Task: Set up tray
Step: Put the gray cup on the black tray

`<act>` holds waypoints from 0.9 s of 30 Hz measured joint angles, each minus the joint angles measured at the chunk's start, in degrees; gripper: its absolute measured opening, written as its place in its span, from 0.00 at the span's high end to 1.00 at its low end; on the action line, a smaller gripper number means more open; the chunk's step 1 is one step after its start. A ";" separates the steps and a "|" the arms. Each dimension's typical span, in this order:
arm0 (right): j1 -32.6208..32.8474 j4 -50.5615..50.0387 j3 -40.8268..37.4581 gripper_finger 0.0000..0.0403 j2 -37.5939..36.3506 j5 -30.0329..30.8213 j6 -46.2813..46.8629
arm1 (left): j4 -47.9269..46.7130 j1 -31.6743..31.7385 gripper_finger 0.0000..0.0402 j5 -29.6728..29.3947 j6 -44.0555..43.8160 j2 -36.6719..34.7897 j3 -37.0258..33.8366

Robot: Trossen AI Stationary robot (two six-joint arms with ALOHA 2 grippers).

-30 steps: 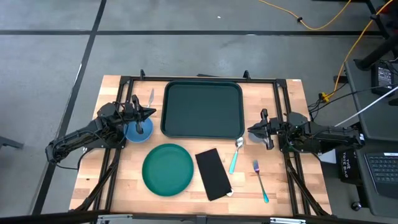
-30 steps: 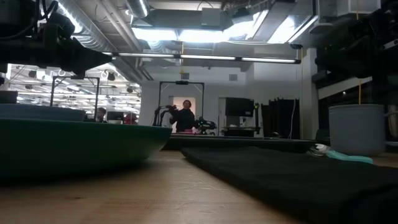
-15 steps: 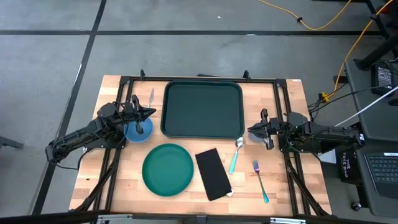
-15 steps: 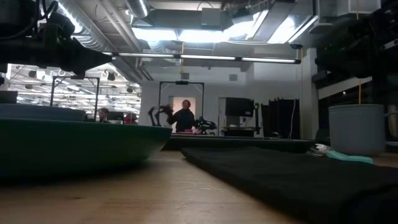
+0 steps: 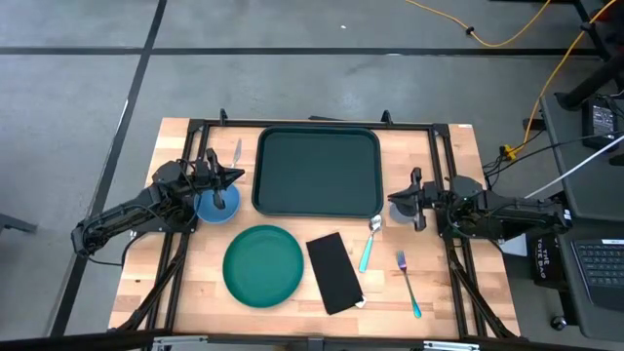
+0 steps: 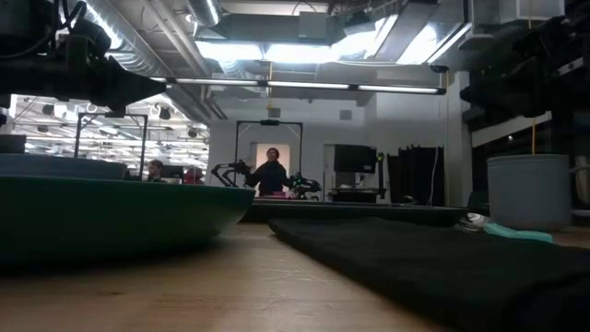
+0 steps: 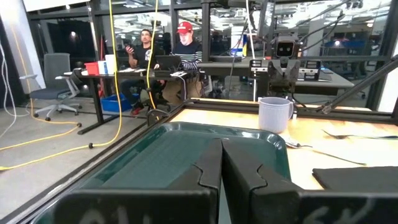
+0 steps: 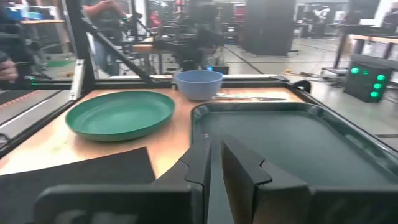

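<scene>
1. The surface is a pale wooden slat table with a black metal frame, standing on a grey floor; beyond it lies an open workshop where people sit at desks.
2. One large dark green rectangular plastic tray with rounded corners lies at the table's far middle, holding nothing.
3. Also one each: a round green plate, a black rectangular napkin, a blue bowl, a grey cup, a teal-handled spoon, a teal-handled fork and a knife.
4. The left gripper hovers over the blue bowl just left of the tray, fingers pressed together on nothing.
5. The right gripper hangs by the tray's near right corner, over the grey cup, fingers a narrow slit apart, holding nothing.
</scene>
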 joint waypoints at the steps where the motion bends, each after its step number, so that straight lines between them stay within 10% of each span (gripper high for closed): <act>1: 0.00 0.09 0.00 0.89 0.00 0.76 0.06 | 0.10 0.02 0.99 -0.04 0.42 0.02 0.00; 27: -0.04 -1.60 10.33 1.00 15.84 15.16 7.53 | 12.85 -0.93 0.99 0.42 -4.31 22.40 7.22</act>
